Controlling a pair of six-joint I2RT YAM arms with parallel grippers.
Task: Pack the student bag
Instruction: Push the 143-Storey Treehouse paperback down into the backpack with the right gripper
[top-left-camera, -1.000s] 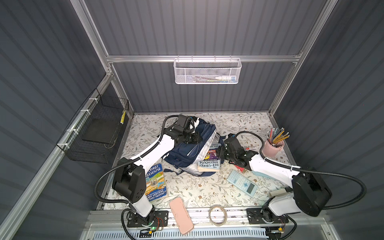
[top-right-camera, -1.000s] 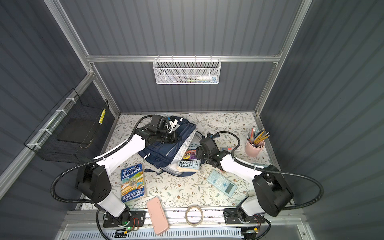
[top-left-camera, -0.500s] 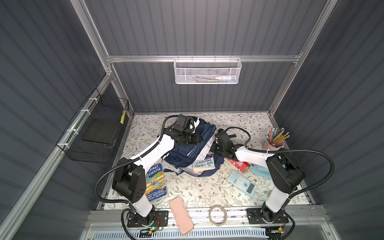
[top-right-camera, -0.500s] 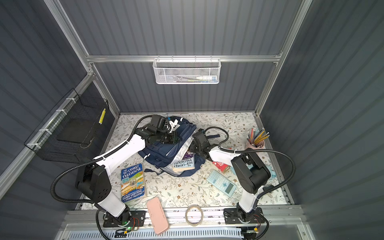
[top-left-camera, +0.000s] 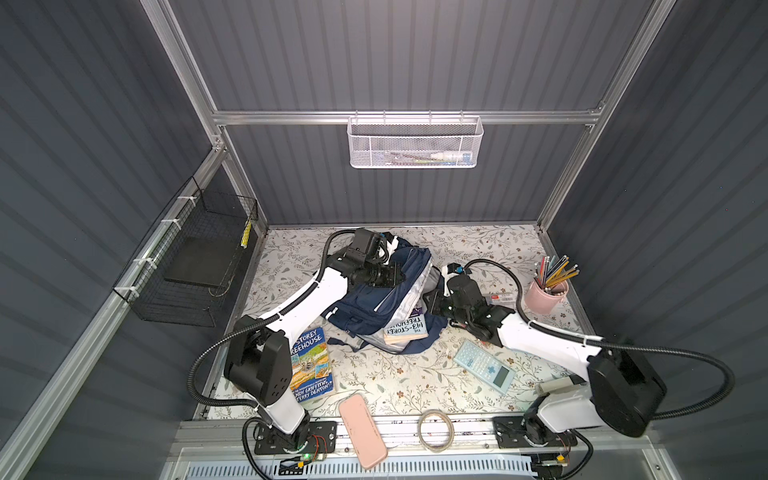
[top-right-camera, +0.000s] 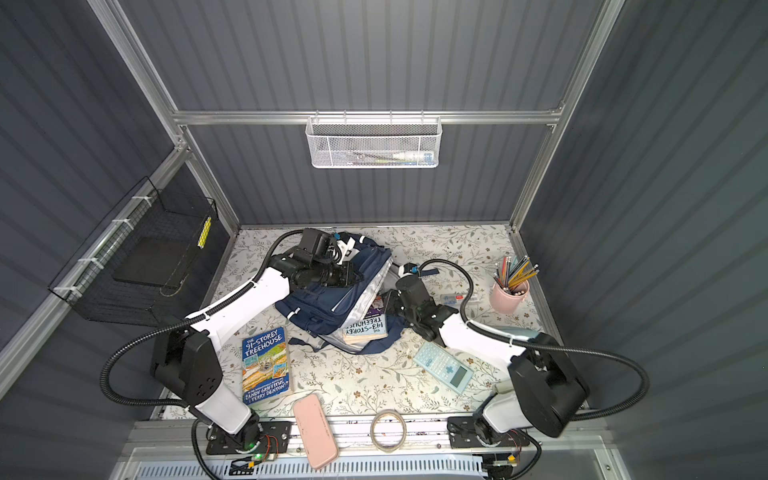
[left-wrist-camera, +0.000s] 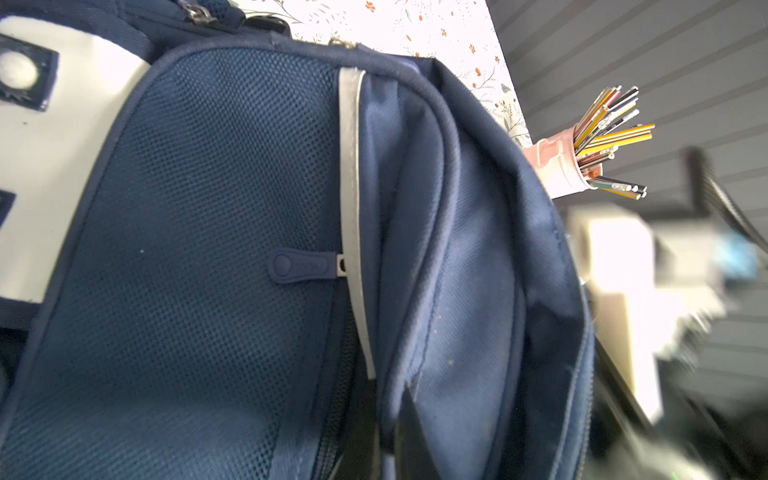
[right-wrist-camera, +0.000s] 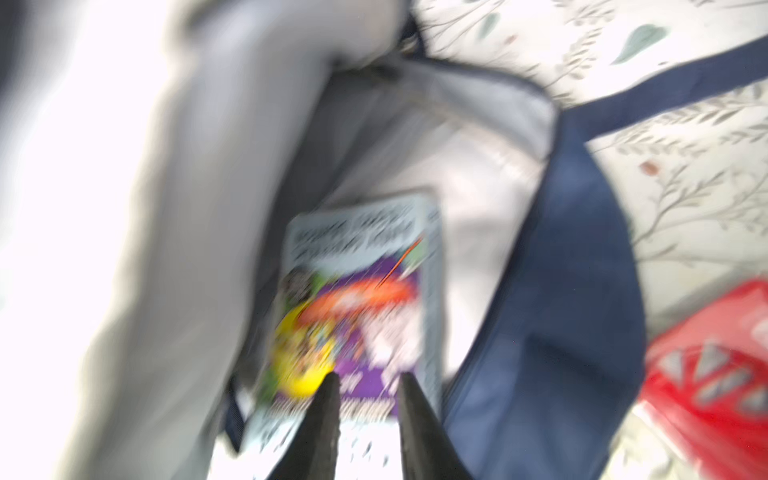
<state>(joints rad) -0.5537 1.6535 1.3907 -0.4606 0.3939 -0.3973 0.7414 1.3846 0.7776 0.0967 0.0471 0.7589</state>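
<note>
The 143-Storey Treehouse book (top-left-camera: 405, 328) has slid deeper into the bag's mouth than a second ago, and your right fingers (right-wrist-camera: 330, 399) have narrowed. They now stand slightly apart over the book's cover, gripping nothing, seemingly placed to nudge it further in. Your left fingers (left-wrist-camera: 413, 436) are clenched on a fold of the student bag (top-left-camera: 374, 303), apparently to hold its mouth open. The bag lies on its side at the centre of both top views, on the floral worktop (top-left-camera: 395, 374). The right wrist view, though blurred, alone shows the pale lining around the book and a red pack (right-wrist-camera: 706, 374) at lower right. The left wrist view alone shows the pinched seam, with the pencil cup (left-wrist-camera: 557, 166) at upper right.
</note>
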